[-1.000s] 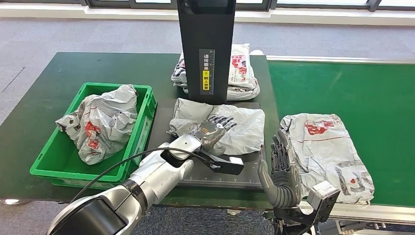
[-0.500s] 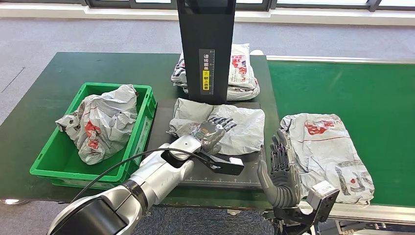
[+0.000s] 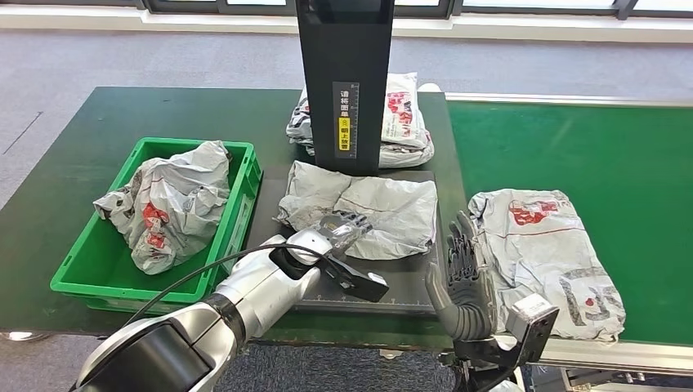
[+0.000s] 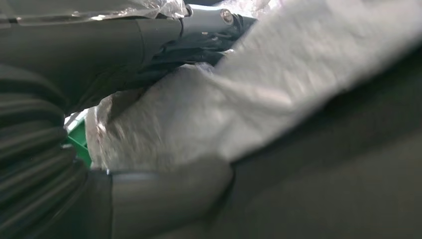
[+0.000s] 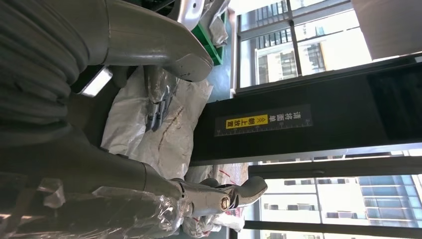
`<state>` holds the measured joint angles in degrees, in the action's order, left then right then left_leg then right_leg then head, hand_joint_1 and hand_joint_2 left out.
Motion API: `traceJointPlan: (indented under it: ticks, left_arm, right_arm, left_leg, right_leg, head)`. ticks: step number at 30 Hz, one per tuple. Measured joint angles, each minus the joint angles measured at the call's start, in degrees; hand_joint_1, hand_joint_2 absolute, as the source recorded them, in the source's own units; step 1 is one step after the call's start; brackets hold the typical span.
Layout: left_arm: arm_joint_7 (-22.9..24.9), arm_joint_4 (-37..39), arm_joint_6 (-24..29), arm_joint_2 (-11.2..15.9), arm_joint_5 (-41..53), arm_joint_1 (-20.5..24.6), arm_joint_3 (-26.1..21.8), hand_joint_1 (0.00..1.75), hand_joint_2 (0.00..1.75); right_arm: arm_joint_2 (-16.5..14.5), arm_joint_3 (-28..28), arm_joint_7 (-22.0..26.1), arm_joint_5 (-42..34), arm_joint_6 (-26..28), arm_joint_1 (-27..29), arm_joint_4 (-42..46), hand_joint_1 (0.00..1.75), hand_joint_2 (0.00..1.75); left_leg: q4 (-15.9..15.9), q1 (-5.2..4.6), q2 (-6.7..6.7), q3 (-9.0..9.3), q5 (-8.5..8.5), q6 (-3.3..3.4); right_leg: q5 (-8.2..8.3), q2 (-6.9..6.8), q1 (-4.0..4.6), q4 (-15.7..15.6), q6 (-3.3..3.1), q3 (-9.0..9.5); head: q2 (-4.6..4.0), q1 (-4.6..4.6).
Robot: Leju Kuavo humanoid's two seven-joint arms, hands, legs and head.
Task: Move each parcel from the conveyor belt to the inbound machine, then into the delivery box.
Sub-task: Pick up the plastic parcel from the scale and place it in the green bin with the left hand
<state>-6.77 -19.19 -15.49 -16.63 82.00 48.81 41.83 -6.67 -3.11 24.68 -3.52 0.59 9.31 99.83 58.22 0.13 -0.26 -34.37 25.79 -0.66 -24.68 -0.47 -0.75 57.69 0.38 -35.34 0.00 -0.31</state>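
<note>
Done: one parcel (image 3: 167, 204) already sits in the green box (image 3: 78, 269).
On the scanner: grey parcel (image 3: 384, 212) lies on the black tray (image 3: 413, 282); left hand (image 3: 339, 231) grasps its near edge.
Waiting: belt parcel (image 3: 543, 245), right hand (image 3: 464, 273) beside it, fingers spread, holding nothing.
Room: box rim just left; the scanner post (image 3: 343, 82) blocks behind.
</note>
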Motion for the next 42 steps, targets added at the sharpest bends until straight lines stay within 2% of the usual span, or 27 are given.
traceJointPlan:
  ticks: [6, 9, 10, 13, 14, 17, 27, 37, 42]
  left_arm:
    - [-7.84, 1.23, -7.34, 0.0, -1.13, 0.66, 1.19, 0.0, 1.75]
    - [-9.74, 1.38, -8.9, -0.02, -1.62, 0.68, 1.6, 0.0, 1.75]
    - [-10.01, 1.41, -9.07, -0.02, -1.76, 0.69, 1.66, 0.07, 1.75]
    - [-9.98, 1.42, -9.09, -0.03, -1.86, 0.76, 1.93, 0.61, 1.75]
    - [-9.75, 1.42, -8.9, -0.03, -1.92, 0.82, 2.01, 0.97, 1.75]
    - [-9.21, 1.42, -8.22, -0.05, -2.17, 1.21, 2.06, 1.73, 1.75]
    - [-7.46, 1.42, -4.22, -0.04, -3.09, 2.13, 2.06, 1.75, 1.75]
    - [-1.72, 1.65, 2.81, 0.99, -1.68, 1.66, 2.09, 1.75, 1.75]
    - [5.95, 1.72, 9.94, 2.25, 0.01, 1.01, 2.17, 1.75, 1.75]
  right_arm:
    - [-0.11, -0.22, -0.07, -0.12, 0.0, -1.97, -1.59, 0.0, 1.75]
    - [-0.38, -0.23, -0.19, -0.23, 0.0, -2.95, -2.22, 0.0, 1.75]
    - [-0.4, -0.23, -0.19, -0.24, -0.01, -3.17, -2.42, 0.0, 1.75]
    - [-0.42, -0.23, -0.16, -0.4, -0.15, -3.63, -3.03, 0.0, 1.75]
    - [-0.42, -0.23, -0.13, -0.49, -0.26, -3.71, -3.22, 0.0, 1.75]
    - [-0.42, -0.23, -0.04, -0.63, -0.62, -4.04, -3.79, 0.0, 1.75]
    - [-0.37, -0.23, -0.01, -0.87, -0.9, -4.49, -5.0, 0.0, 1.75]
    - [-0.35, -0.23, 0.0, -0.96, -0.94, -4.07, -5.05, 0.0, 1.75]
    - [-0.35, -0.23, 0.02, -0.96, -0.93, -3.3, -4.91, 0.0, 1.75]
  left_leg:
    - [-0.01, 0.0, -0.08, 0.24, 0.06, 0.06]
    - [-0.02, 0.0, -0.12, 0.56, 0.17, 0.14]
    - [-0.02, 0.0, -0.13, 0.65, 0.19, 0.15]
    - [-0.02, -0.01, -0.14, 0.77, 0.21, 0.17]
    - [-0.02, -0.01, -0.14, 0.78, 0.21, 0.17]
    - [-0.02, -0.01, -0.12, 0.83, 0.21, 0.16]
    - [-0.02, 0.0, -0.08, 0.9, 0.22, 0.14]
    - [-0.02, -0.01, -0.03, 0.85, 0.22, 0.14]
    - [-0.02, 0.0, -0.02, 0.84, 0.21, 0.12]
  right_leg:
    - [-0.1, -0.12, 0.0, 0.0, 0.05, 0.32]
    - [-0.25, -0.16, -0.01, -0.01, 0.14, 0.69]
    - [-0.29, -0.17, -0.02, -0.02, 0.17, 0.78]
    - [-0.32, -0.18, -0.03, -0.02, 0.2, 0.93]
    - [-0.32, -0.18, -0.03, -0.02, 0.19, 0.94]
    - [-0.29, -0.16, -0.03, -0.02, 0.18, 0.96]
    - [-0.28, -0.14, -0.01, -0.02, 0.15, 0.98]
    - [-0.28, -0.07, -0.02, -0.02, 0.15, 0.91]
    - [-0.28, -0.01, -0.02, -0.01, 0.14, 0.85]
  head:
    - [0.0, 0.0]
    - [0.0, 0.0]
    - [0.0, 0.0]
    - [0.0, 0.0]
    - [0.0, 0.0]
    - [0.0, 0.0]
    - [0.0, 0.0]
    - [0.0, 0.0]
    - [0.0, 0.0]
